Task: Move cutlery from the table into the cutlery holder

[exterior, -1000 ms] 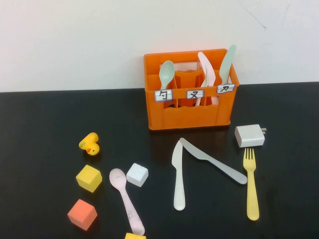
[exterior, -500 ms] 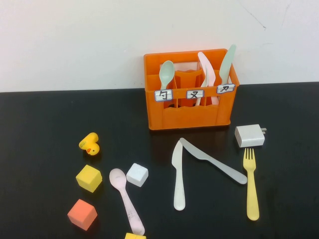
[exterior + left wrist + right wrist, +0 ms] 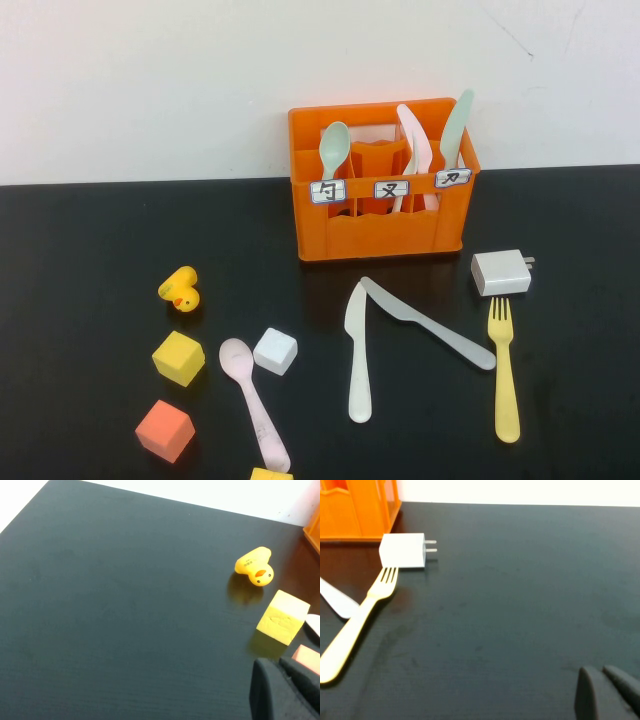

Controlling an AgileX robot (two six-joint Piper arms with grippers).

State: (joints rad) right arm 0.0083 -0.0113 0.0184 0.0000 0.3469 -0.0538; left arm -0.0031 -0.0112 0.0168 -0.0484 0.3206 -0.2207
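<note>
The orange cutlery holder [image 3: 385,215] stands at the back of the black table [image 3: 80,260], with a pale green spoon [image 3: 334,150] and other utensils upright in it. In front of it lie a cream-white knife [image 3: 358,360], a grey knife [image 3: 425,322], a yellow fork [image 3: 504,375] and a pale pink spoon [image 3: 250,395]. Neither arm shows in the high view. My left gripper [image 3: 276,664] is shut and empty, low over the table near the cubes. My right gripper [image 3: 601,671] is shut and empty, well to the side of the fork [image 3: 357,625].
A white charger block [image 3: 500,272] sits by the fork's tines. A yellow duck [image 3: 180,290], a yellow cube [image 3: 178,358], a white cube [image 3: 275,351] and a red cube [image 3: 165,430] lie at the left near the spoon. Another yellow cube [image 3: 270,474] sits at the front edge.
</note>
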